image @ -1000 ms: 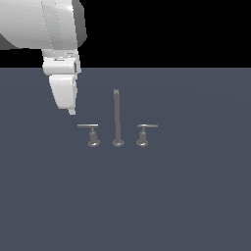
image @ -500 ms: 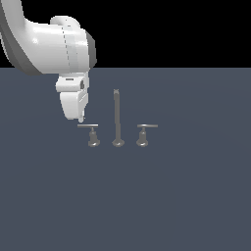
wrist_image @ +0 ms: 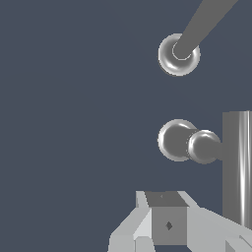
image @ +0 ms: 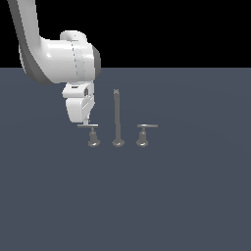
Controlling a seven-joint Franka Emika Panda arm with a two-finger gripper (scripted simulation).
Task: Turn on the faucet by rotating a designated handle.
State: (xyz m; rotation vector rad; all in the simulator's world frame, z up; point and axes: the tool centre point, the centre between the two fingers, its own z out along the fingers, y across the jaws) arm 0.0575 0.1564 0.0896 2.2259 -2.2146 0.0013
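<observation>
Hanging over the faucet (image: 116, 128) on the dark bench (image: 171, 196), the white gripper (image: 87, 122) hovers just above the handle (image: 90, 133) at the exterior view's left, beside the tall spout (image: 116, 115); whether its fingers (wrist_image: 167, 224) are apart cannot be told.

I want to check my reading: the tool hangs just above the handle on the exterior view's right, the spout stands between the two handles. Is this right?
Not quite. In the exterior view the tool hangs just above the handle on that view's left, not the right. The spout does stand between the two handles.
</observation>
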